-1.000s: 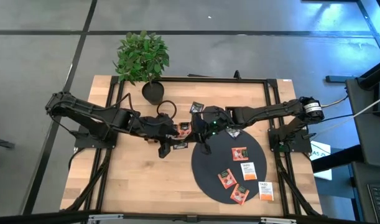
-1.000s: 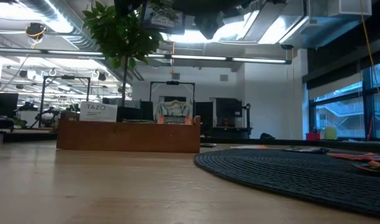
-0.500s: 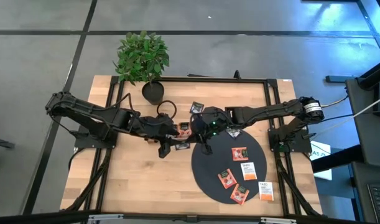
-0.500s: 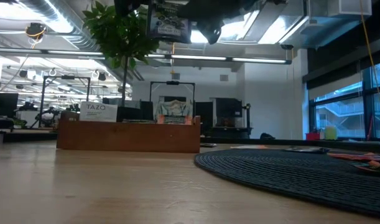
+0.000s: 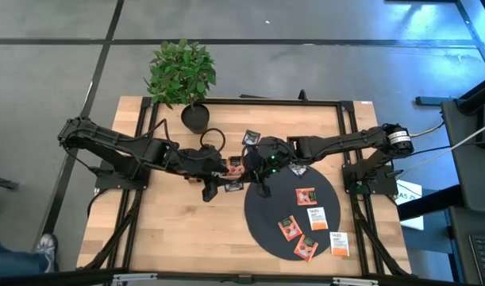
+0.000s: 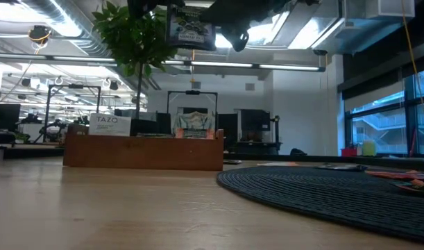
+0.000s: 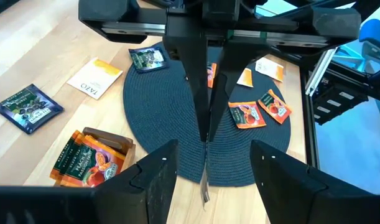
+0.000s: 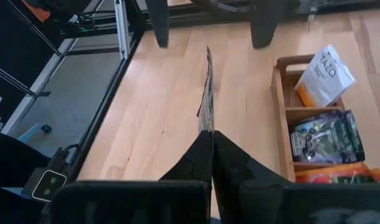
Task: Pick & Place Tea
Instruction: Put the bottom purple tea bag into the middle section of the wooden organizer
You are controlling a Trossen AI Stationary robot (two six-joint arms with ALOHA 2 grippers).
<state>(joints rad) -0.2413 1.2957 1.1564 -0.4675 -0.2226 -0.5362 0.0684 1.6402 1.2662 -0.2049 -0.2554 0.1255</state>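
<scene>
Two grippers meet above the middle of the table, between the wooden tray [image 8: 283, 93] and the round black mat [image 5: 294, 214]. The right gripper [image 8: 209, 138] has its fingers pressed together on the edge of a dark tea sachet [image 8: 206, 93], holding it up in the air. The left gripper [image 7: 205, 171] faces it with its fingers half open and the sachet's edge between them. Several more sachets [image 5: 307, 195], red-orange and white, lie scattered on the mat's near right part, and others stand sorted in the tray's compartments. A potted plant [image 5: 182, 75] sits at the far edge.
</scene>
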